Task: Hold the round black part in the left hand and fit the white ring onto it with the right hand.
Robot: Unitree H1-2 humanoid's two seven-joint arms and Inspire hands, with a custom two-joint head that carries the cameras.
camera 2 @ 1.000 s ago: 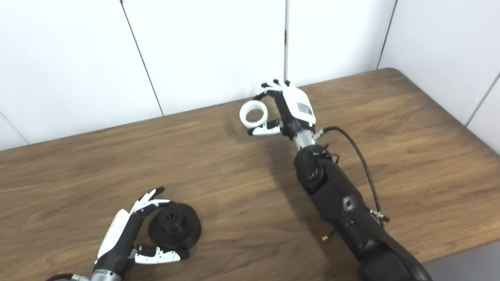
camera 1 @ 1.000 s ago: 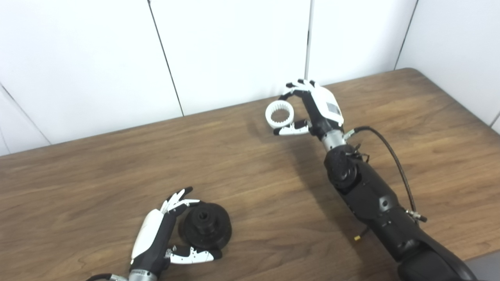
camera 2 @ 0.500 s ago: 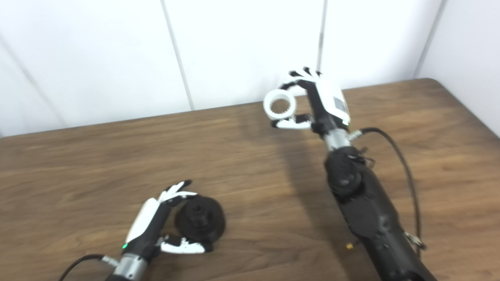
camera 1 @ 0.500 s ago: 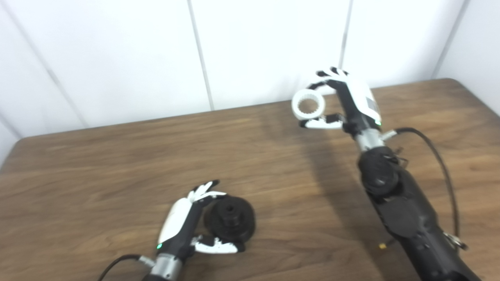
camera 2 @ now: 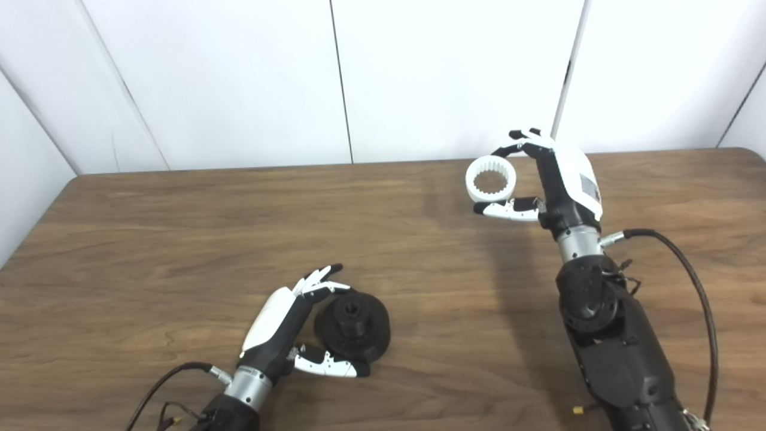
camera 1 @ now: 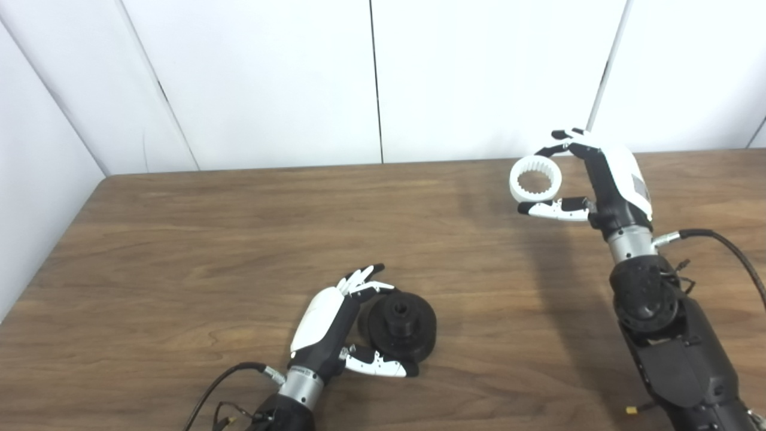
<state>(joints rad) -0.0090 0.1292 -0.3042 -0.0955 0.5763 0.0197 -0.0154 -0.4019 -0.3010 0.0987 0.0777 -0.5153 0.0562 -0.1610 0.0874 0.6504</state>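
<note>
Your view panned left; white ring raised slightly | right hand (camera 1: pixel 604 179) grips white ring (camera 1: pixel 535 178), far right | left hand (camera 1: pixel 335 323) cups black part (camera 1: pixel 400 326) on tabletop (camera 1: pixel 239 239), near | fitting not begun.

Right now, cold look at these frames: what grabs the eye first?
The white ring, toothed inside, held up by the right hand near the table's far right edge, bright against the brown wooden table. Then the round black part lying on the table near the front, with the left hand curled around its left side, thumb under its near edge; whether the grip has closed is unclear.
</note>
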